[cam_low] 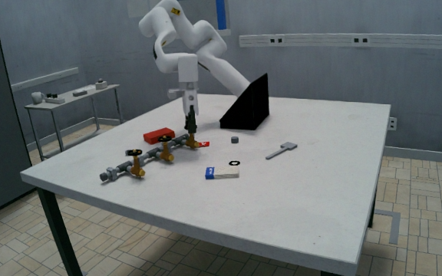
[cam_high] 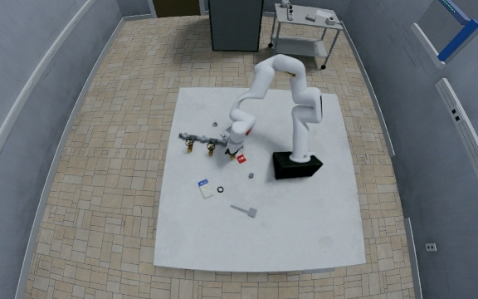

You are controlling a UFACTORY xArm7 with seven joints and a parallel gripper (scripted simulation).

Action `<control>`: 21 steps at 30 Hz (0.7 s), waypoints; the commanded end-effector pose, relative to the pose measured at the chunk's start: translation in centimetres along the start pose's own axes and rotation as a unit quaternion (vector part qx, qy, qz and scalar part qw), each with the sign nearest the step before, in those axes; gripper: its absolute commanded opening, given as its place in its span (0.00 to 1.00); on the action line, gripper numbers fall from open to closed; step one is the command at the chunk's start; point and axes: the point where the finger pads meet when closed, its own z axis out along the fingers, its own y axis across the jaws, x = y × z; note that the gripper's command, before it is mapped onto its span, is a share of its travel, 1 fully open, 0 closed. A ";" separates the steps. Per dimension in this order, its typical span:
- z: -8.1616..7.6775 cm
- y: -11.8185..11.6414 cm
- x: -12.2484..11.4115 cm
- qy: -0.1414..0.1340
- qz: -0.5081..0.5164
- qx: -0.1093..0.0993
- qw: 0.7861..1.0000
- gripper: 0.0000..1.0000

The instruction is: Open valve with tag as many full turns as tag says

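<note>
A grey pipe (cam_low: 144, 159) lies on the white table with three brass valves on it. The left valve (cam_low: 134, 160) and the middle valve (cam_low: 165, 147) have black handwheels. The right valve (cam_low: 191, 141) has a small red tag (cam_low: 204, 144) lying beside it; the tag also shows in the overhead view (cam_high: 241, 159). I cannot read the tag. My gripper (cam_low: 190, 124) points straight down and is shut on the handwheel of the right valve, which its fingers hide. In the overhead view the gripper (cam_high: 231, 151) stands at the pipe's right end.
A red block (cam_low: 159, 135) lies behind the pipe. A blue and white box (cam_low: 222, 172), a black ring (cam_low: 235, 162), a small grey cylinder (cam_low: 235, 139) and a grey spatula-like tool (cam_low: 281, 150) lie to the right. The black robot base (cam_low: 249, 103) stands at the back.
</note>
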 end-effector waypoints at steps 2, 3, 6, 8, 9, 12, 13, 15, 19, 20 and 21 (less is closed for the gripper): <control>-0.1 -0.2 0.0 -0.008 -0.157 0.000 0.987 0.00; -0.1 -0.2 0.0 -0.008 -0.189 0.000 0.982 0.00; -0.1 -0.2 0.0 -0.008 -0.222 0.000 0.975 0.00; -0.1 -0.2 0.0 -0.008 -0.286 0.001 0.958 0.00; -0.1 -0.2 0.0 -0.008 -0.319 0.001 0.948 0.00; -0.1 -0.2 0.0 -0.007 -0.404 0.002 0.915 0.00; -0.1 -0.2 0.0 -0.007 -0.431 0.002 0.902 0.00; -0.1 -0.2 0.0 -0.006 -0.485 0.003 0.875 0.00; -0.1 -0.2 0.0 -0.004 -0.585 0.004 0.811 0.00; -0.1 -0.2 0.0 -0.003 -0.609 0.004 0.793 0.00; -0.1 -0.2 0.0 -0.003 -0.609 0.004 0.793 0.00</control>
